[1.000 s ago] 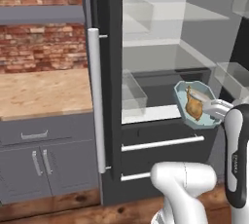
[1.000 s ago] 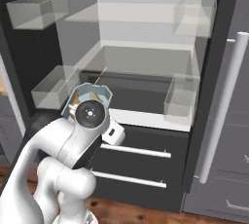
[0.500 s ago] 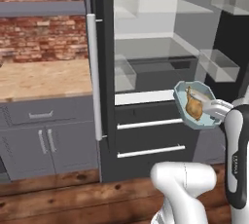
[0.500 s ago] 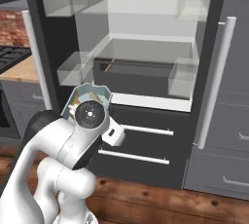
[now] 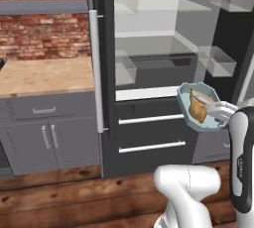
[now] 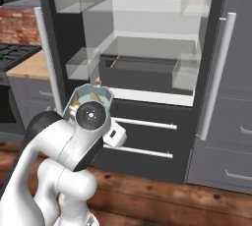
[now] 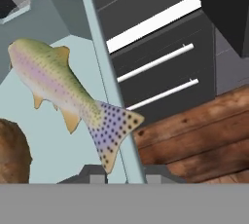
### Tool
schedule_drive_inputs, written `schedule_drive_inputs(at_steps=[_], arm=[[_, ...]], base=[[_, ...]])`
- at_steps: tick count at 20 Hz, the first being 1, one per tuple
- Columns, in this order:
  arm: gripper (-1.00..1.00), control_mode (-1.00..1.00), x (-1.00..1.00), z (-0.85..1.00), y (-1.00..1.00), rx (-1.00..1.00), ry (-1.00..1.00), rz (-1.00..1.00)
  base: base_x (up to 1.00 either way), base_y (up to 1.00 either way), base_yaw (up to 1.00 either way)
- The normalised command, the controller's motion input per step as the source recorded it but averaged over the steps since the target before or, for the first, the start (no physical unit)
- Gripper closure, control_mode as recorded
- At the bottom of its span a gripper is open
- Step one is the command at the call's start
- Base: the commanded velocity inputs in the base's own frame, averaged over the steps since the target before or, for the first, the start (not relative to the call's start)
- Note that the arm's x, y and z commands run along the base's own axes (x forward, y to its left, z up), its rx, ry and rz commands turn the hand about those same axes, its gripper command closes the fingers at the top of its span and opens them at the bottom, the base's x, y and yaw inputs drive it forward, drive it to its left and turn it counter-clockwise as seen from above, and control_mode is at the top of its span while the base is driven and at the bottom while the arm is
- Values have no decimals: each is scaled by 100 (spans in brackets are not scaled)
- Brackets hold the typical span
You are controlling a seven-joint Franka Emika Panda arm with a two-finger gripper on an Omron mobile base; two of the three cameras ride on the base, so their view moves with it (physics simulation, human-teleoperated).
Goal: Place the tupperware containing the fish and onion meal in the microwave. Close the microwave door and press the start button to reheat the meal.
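A pale-blue tupperware hangs tilted in the air in front of the open fridge, held by its right rim in my gripper. The gripper is shut on that rim. In the hand view the rim wall runs down between my two fingertips, with the gripper clamped on it. Inside lie a spotted fish and a brown lump at the lower left. In the right base view the tupperware peeks out above my wrist. The microwave's edge shows at the top left of the right base view, above the stove.
The black fridge stands open, with clear bins on its door and shelves and a silver bar handle. Two drawers with silver handles sit below. A wooden counter over grey cabinets lies left. A stove is left.
The whole picture has shifted: the base has backed away from the fridge, which now looks smaller with more floor showing. The tupperware stays gripped in the same pose.
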Motion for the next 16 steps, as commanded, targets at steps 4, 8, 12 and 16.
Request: schedule_drive_inputs(at_steps=[4,8,12,16], arm=[[100,100,0,0,0,0,0,0],[100,100,0,0,0,0,0,0],[100,100,0,0,0,0,0,0],[100,100,0,0,0,0,0,0]], base=[[-13,13,29],[-3,17,50],[0,29,59],[0,48,61]])
